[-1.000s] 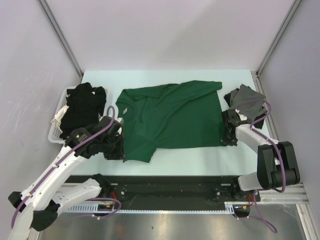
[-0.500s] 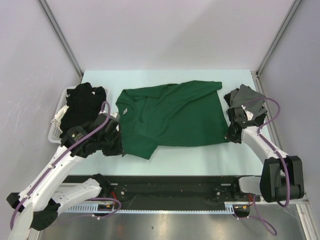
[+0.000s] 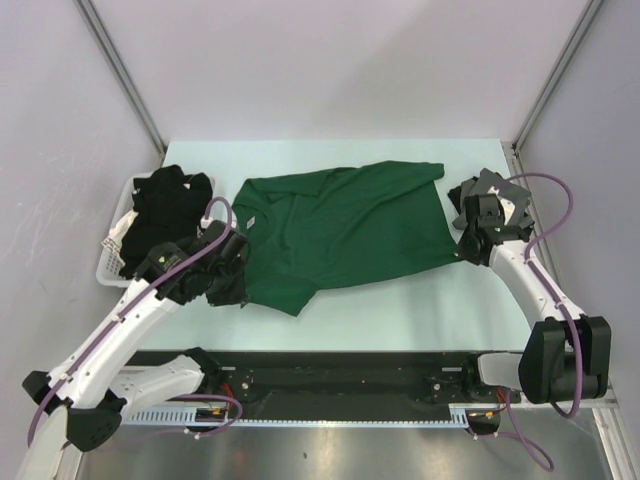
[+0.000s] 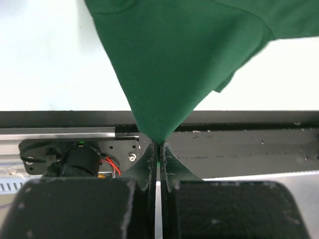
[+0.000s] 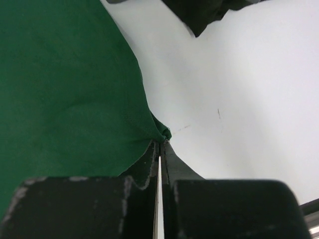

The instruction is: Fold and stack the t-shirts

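green t-shirt (image 3: 345, 230) lies spread across the middle of the counter (image 3: 400, 300), neck to the left, hem to the right, white neck label (image 3: 250, 221) facing up. Its near-left part is bunched and pulled up at the left pincer (image 3: 232, 278). Its near edge runs on a slant to the right pincer (image 3: 468, 252) at the near-right hem corner.

left pincer: fingers together, clamped on the shirt. In the left wrist view the green cloth (image 4: 199, 50) tapers down to a point that ends right in the closed pincer (image 4: 158, 145). Pale counter (image 4: 40, 59) shows behind it.

right pincer: fingers together too, clamped on the hem corner. In the right wrist view a small crumpled fold of green (image 5: 65, 74) sits pinched at the pincer (image 5: 162, 144), low over the counter (image 5: 239, 99). Dark cloth (image 5: 204, 15) shows at the top edge of that view; can't tell its colour there.

grey t-shirt (image 3: 492, 190) is crumpled at the right side of the counter, just behind the right pincer, apart from the green one.

black t-shirts (image 3: 165, 205) are heaped in the white basket (image 3: 108, 262) at the left edge, just beside the left arm.
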### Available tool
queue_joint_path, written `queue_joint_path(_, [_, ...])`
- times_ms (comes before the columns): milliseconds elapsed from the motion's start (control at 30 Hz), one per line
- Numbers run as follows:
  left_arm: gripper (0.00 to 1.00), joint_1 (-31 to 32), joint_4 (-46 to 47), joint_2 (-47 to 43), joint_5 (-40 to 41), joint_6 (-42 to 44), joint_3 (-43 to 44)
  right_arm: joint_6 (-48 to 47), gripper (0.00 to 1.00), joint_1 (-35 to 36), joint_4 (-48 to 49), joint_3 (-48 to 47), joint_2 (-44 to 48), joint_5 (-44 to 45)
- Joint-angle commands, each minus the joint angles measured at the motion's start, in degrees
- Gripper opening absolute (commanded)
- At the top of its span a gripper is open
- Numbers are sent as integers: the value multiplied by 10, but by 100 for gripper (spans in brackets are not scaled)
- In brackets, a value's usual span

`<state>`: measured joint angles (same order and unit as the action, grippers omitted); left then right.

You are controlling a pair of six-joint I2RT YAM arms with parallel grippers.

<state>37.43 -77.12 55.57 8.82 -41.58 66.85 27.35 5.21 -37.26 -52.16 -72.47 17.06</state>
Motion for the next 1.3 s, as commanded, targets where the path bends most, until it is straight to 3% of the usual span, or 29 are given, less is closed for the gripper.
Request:
queue_joint_path(0, [0, -24, -2, 9, 33, 11, 4, -14, 0, -9, -1, -33, -14, 3])
queue_joint_path(367, [0, -132, 57, 80, 48, 98, 35, -24, 0, -20, 10, -99, -58, -6])
queue_joint_path(800, [0, -199, 152, 205, 57, 148, 113, -37, 0, -20, 23, -208, -173, -36])
queue_joint_path(1267, [0, -236, 135, 372, 84, 222, 268, -56, 0, -30, 18, -336, -301, -45])
